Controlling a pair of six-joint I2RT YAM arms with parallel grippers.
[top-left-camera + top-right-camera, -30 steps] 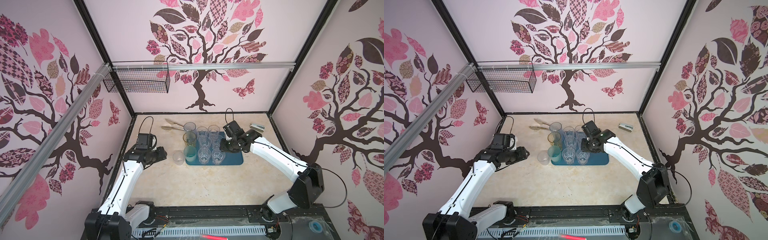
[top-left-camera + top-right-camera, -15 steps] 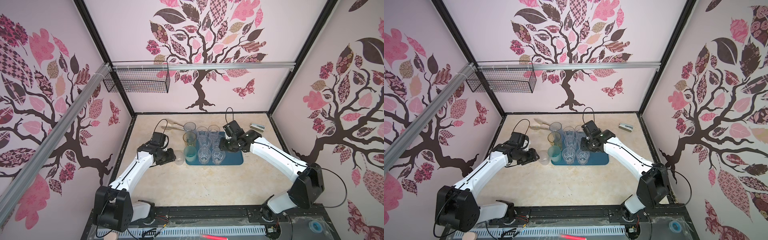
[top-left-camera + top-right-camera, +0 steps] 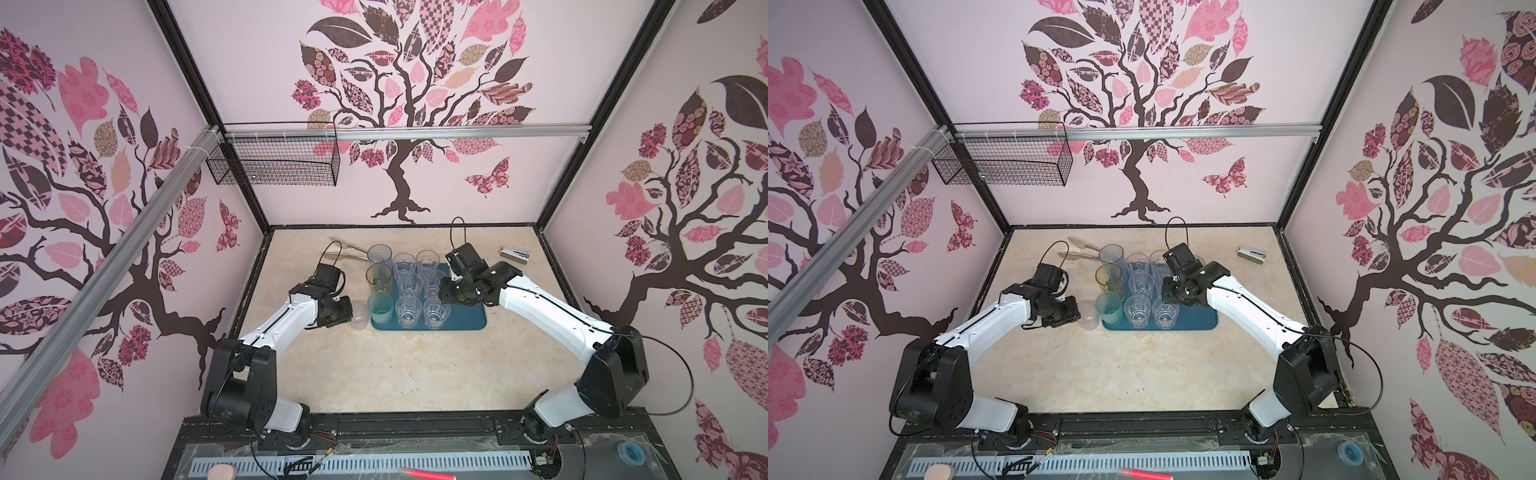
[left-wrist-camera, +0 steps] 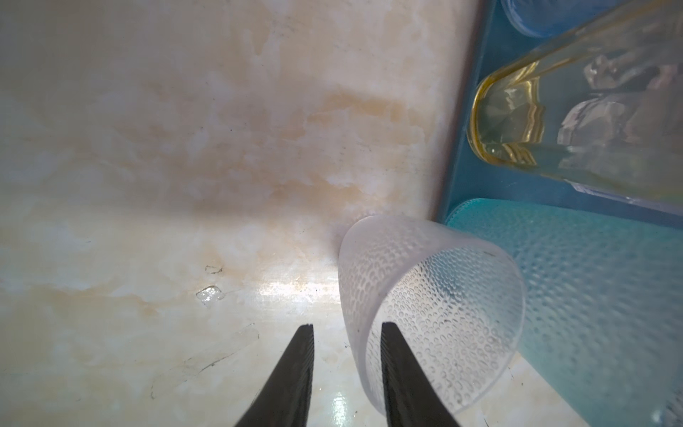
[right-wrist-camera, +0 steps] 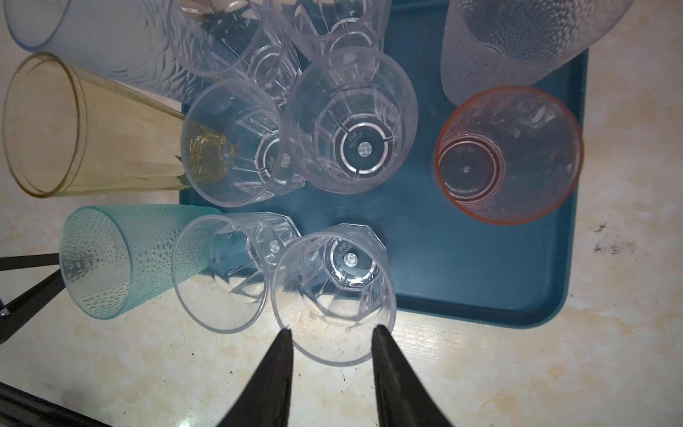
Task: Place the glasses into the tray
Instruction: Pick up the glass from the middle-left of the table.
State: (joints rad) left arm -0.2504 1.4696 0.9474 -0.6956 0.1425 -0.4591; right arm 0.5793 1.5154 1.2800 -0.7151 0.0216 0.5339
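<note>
The dark teal tray holds several glasses: short clear faceted ones, a pinkish one, an amber one, a teal-green one and a blue-grey one. A frosted clear glass stands on the table just left of the tray. My left gripper is open, straddling that glass's wall, one finger inside and one outside with a gap. My right gripper is open above the tray, over a clear faceted glass.
Metal tongs lie behind the tray at the left. A white stapler lies at the back right. A wire basket hangs on the back wall. Marbled tabletop stretches in front of the tray.
My left arm has swung in from the left to the frosted glass, and its jaws have narrowed around the glass wall. The right arm has hardly moved.
</note>
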